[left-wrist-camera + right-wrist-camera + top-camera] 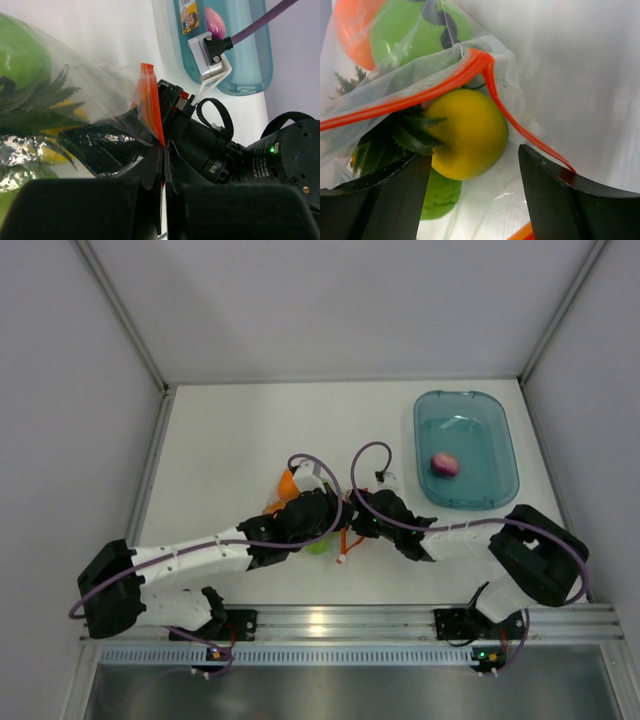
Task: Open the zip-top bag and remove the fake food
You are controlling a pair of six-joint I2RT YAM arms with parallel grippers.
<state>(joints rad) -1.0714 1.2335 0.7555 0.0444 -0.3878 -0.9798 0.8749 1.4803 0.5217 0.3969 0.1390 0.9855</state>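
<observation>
The zip-top bag (485,75) lies at the table's middle, its orange-red zip strip (420,95) parted into two lines. Inside it show a yellow fruit (467,132), a green pineapple crown (405,135), a green piece (405,30), an orange piece (350,30) and a light green piece (440,195). My right gripper (474,165) is open at the bag's mouth, the yellow fruit just ahead between its jaws. My left gripper (165,150) is shut on the zip strip (150,100). A pink ball (444,463) lies in the blue tub (497,435). From above, both grippers (325,515) (362,525) meet over the bag (288,483).
The blue tub stands at the back right, and shows in the left wrist view (250,70) behind the right arm's wrist (215,150). White walls close the table on the left, back and right. Purple cables loop over both wrists.
</observation>
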